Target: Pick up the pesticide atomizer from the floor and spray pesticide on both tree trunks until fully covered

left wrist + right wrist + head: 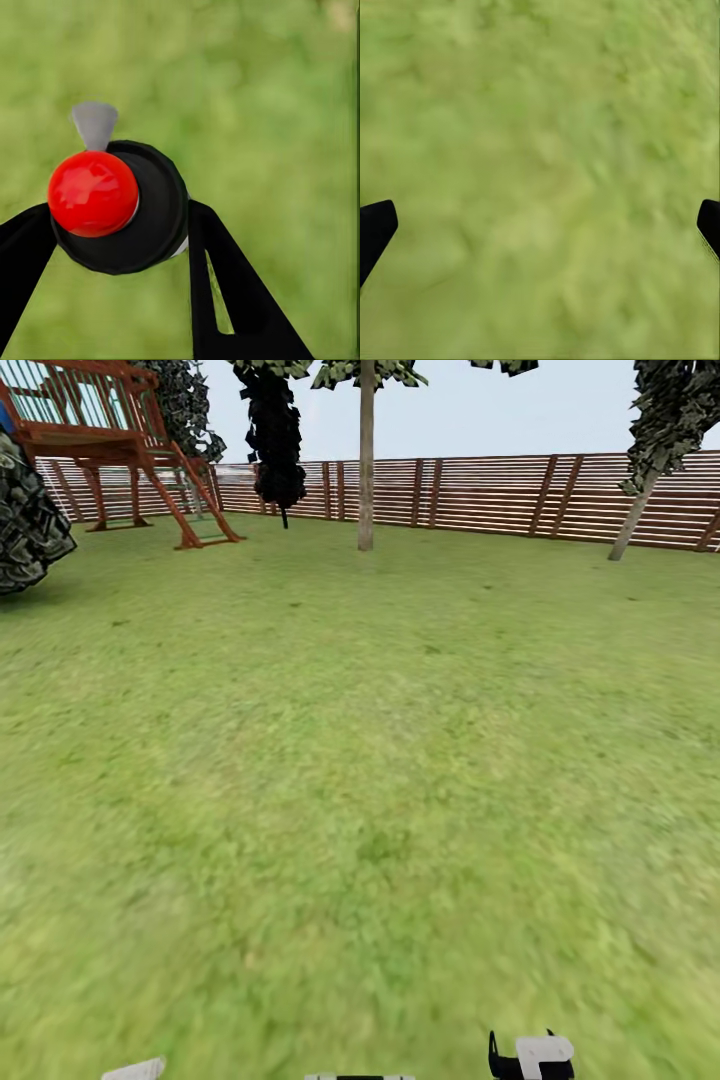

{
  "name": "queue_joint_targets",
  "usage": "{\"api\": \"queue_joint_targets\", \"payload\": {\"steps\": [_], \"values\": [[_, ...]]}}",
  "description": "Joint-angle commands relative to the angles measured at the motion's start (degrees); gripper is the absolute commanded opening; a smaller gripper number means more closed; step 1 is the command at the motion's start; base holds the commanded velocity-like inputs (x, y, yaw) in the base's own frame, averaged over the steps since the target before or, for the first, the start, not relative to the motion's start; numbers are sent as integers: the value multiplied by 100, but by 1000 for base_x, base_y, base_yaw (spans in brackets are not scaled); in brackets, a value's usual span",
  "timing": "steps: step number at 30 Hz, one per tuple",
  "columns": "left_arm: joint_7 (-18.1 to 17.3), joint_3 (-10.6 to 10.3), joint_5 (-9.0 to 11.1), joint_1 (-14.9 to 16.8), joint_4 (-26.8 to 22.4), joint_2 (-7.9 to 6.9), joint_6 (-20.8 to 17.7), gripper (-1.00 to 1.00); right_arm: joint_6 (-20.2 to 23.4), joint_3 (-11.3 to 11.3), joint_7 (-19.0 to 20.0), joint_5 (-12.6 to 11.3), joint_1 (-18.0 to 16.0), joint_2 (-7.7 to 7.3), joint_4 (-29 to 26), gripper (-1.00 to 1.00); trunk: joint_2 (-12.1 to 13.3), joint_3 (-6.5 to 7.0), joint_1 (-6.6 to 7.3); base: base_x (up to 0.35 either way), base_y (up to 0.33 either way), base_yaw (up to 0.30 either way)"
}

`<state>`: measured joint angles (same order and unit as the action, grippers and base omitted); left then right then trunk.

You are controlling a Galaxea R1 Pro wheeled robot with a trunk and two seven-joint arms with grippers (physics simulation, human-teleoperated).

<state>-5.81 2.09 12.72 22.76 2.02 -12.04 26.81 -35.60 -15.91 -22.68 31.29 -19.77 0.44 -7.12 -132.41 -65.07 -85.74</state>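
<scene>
Your left gripper (120, 240) is closed on the atomizer (116, 202), right gripper (540, 225) wide open and empty; spraying now wastes pesticide, the trunk (366, 470) is far.

Red-brown wooden play structure (110, 445) with ladder, 1 black cypress-like tree (274, 440) beside it.

Even, bright daylight; grass (360, 810) blurs near and in wrist views.
</scene>
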Motion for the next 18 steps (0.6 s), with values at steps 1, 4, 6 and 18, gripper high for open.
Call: {"api": "queue_joint_targets", "payload": {"steps": [1,4,6,18], "values": [[-4,2,2,0,0,0,0,-100,0,0,0,0,0,0,0,100,0,0,0,340,0,0],[-2,2,4,0,0,0,0,-100,0,0,0,0,0,0,0,100,0,0,0,340,0,0],[-4,2,4,0,0,0,0,-100,0,0,0,0,0,0,0,100,0,0,0,340,0,0],[-5,2,3,0,0,0,0,-100,0,0,0,0,0,0,0,100,0,0,0,340,0,0]]}}
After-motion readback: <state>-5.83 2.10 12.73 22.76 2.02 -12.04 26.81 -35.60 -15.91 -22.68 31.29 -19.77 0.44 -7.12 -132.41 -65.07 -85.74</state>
